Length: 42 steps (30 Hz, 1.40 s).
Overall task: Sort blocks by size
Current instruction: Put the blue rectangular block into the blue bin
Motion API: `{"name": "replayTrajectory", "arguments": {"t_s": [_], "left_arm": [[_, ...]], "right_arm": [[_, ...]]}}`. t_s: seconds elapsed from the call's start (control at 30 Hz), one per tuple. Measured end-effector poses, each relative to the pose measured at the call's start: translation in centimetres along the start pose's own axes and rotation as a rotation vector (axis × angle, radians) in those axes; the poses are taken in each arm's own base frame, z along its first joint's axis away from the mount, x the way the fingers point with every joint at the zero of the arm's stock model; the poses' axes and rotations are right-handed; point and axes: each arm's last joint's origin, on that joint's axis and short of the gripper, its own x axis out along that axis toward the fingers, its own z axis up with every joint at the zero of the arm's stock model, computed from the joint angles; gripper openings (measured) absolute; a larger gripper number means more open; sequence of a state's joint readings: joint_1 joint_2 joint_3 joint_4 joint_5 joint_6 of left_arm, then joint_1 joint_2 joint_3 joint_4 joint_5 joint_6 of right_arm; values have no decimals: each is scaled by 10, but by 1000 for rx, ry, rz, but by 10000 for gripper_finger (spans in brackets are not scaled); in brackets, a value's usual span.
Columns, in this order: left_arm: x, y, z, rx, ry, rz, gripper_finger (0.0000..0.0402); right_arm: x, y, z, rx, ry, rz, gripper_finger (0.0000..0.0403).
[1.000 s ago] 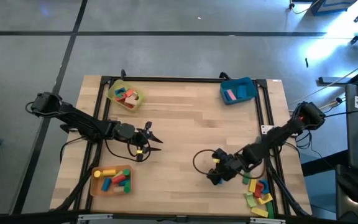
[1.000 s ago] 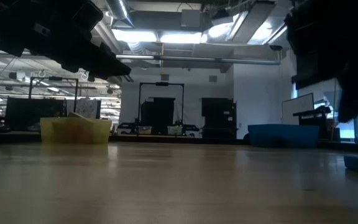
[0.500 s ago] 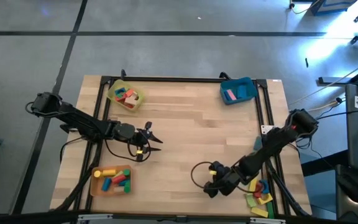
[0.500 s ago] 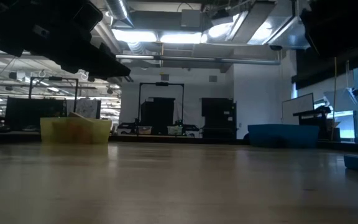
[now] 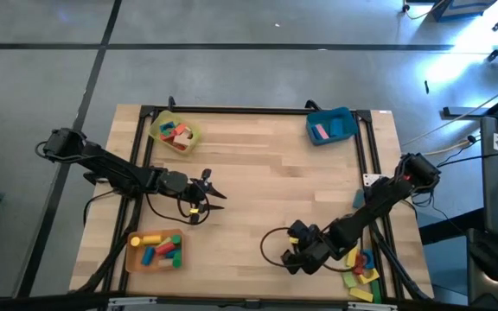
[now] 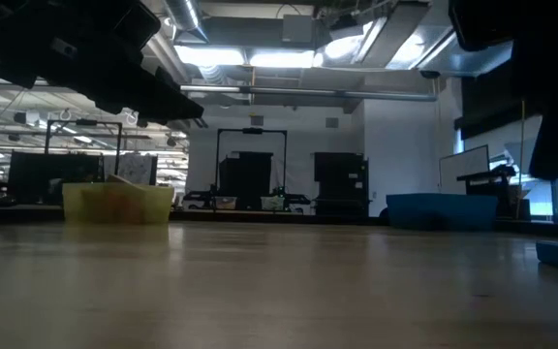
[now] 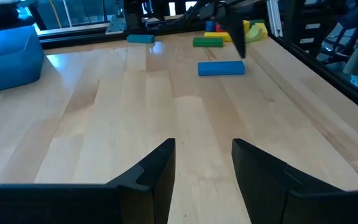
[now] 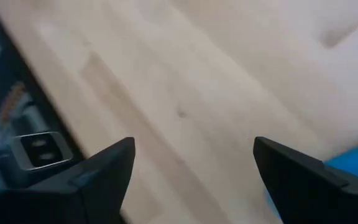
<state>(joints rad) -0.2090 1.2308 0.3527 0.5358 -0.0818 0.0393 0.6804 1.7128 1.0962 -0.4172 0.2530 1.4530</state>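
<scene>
Many blocks [image 5: 358,263] unsorted — both grippers' jaws open, empty.
Right gripper [image 5: 290,257] beside pile — light, rigid, smooth; pinch flat sides.

Loose blocks [image 5: 359,266] partly under the right arm, shapes too small.

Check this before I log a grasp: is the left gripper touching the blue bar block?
Apart. In the left wrist view the left gripper stands open and empty, with bare table between its fingers and the blue bar block farther off.
</scene>
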Motion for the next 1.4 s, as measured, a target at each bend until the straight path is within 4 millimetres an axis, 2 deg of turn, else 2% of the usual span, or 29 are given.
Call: {"name": "replayTrajectory", "arguments": {"t_s": [0.23,0.5,0.93,1.1,1.4], "left_arm": [[0,0,0,4,1,0,143],[0,0,0,10,0,0,143],[0,0,0,-7,1,-4,143],[0,-5,2,-23,-24,-95,143],[-1,-12,6,25,-66,-122,143]], "right_arm": [[8,-11,-3,-74,5,-115,331],[12,-16,-5,-98,18,-168,330],[12,-19,-6,-151,44,-194,330],[11,-21,-6,-167,62,-211,330],[11,-21,-8,-129,100,-210,330]]}}
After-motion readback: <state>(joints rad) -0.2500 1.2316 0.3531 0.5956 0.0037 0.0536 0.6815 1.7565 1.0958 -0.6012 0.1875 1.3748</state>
